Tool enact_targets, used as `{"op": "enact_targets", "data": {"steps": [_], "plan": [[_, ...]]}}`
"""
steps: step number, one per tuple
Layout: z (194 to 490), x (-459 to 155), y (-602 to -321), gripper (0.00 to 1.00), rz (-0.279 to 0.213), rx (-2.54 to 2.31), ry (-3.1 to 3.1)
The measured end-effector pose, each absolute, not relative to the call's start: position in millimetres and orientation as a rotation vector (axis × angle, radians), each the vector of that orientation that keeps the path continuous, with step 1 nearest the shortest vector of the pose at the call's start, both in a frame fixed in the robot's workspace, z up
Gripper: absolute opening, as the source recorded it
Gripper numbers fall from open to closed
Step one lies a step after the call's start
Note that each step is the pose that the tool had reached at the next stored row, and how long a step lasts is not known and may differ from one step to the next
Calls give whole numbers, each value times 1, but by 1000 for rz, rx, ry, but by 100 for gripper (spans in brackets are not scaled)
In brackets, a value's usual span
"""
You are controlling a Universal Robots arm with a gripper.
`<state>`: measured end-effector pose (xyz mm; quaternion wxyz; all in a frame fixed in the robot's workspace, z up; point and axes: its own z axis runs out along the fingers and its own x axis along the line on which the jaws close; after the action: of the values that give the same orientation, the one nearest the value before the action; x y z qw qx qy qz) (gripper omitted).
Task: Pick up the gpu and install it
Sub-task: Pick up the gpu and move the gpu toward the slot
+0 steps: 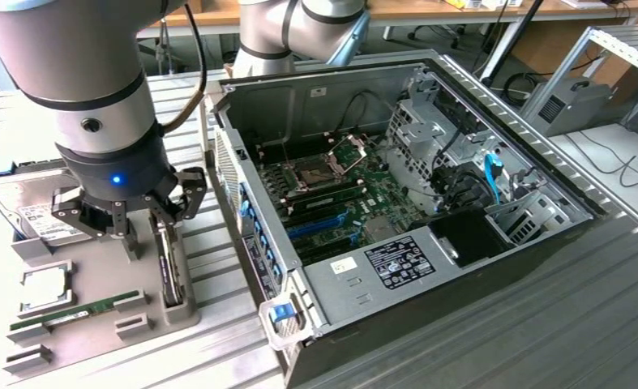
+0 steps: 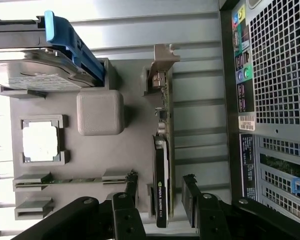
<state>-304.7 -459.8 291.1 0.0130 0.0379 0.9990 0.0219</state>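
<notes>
The gpu (image 2: 162, 150) is a thin black card standing on its edge in a slot of the grey holder tray (image 2: 130, 150), with its silvery bracket (image 2: 162, 57) at the far end. In the exterior view the gpu (image 1: 170, 271) stands on the tray to the left of the computer case. My gripper (image 2: 161, 192) is open and hangs right over the card's near end, one black finger (image 2: 132, 187) on each side of it. The fingers do not visibly press the card. From the exterior view my gripper (image 1: 151, 239) is low over the tray.
The open computer case (image 1: 405, 203) lies to the exterior view's right, motherboard (image 1: 330, 194) exposed. The tray also holds a hard drive (image 2: 35, 70) with a blue clip, a CPU (image 2: 40, 141) and a green memory stick (image 2: 65, 181). A grey block (image 2: 100, 112) rises mid-tray.
</notes>
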Motion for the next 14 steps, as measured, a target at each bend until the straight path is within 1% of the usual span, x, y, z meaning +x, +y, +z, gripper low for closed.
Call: {"op": "enact_targets", "data": {"steps": [14], "plan": [[287,-305,-460,48,68,119,3112]]}}
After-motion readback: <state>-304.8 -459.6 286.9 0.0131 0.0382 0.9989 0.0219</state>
